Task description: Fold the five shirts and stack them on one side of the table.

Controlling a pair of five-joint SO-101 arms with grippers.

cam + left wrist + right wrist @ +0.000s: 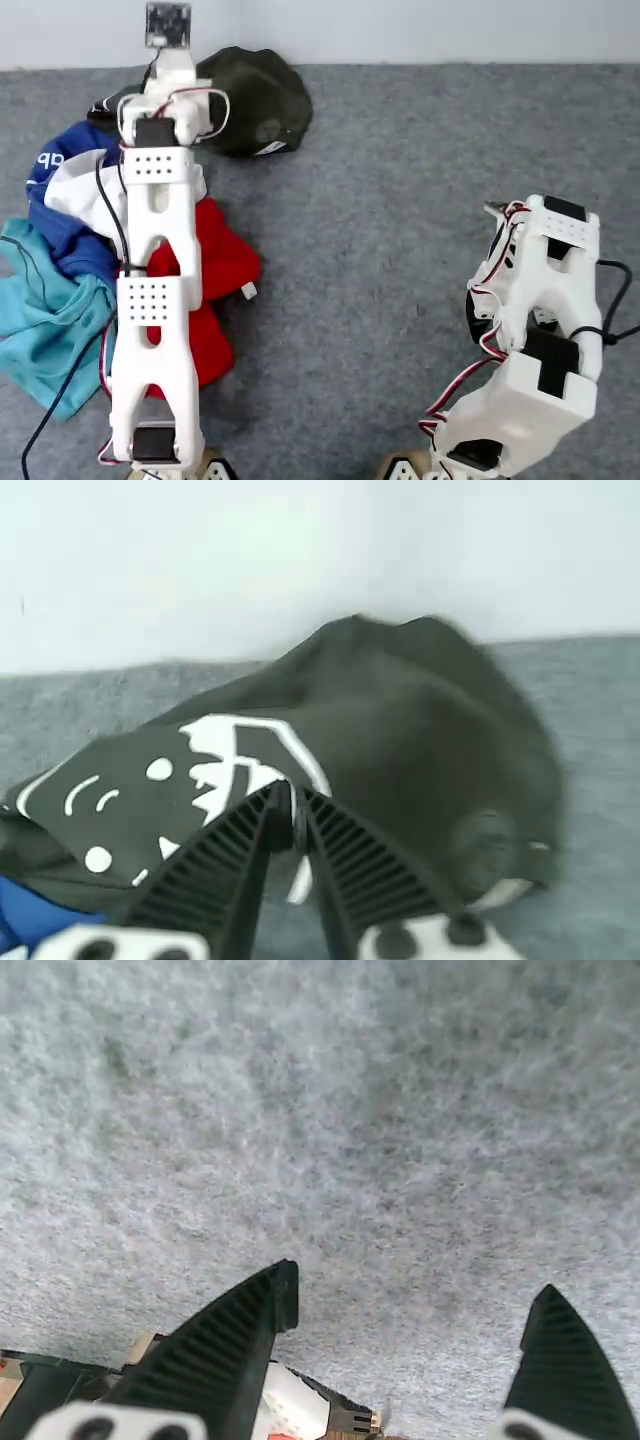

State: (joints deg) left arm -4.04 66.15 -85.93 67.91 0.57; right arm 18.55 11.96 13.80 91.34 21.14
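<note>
The left gripper (290,815) is clamped shut, tips together at the white print of a dark shirt (430,740) crumpled by the table's far edge; whether cloth is caught cannot be told. Red (225,265), blue (55,230), white (75,190) and teal (40,330) shirts lie heaped beside it under the arm. Light, limp and apt to bunch, each is probably best pinched at a hem or shoulder. The right gripper (417,1285) hangs spread wide above bare grey felt (400,200). A white wall (400,30) stands behind.

Left arm (155,300) fully extended — left gripper (292,810) closed, tips meeting. Right arm (540,340) folded back — right gripper (418,1280) spread wide apart.
</note>
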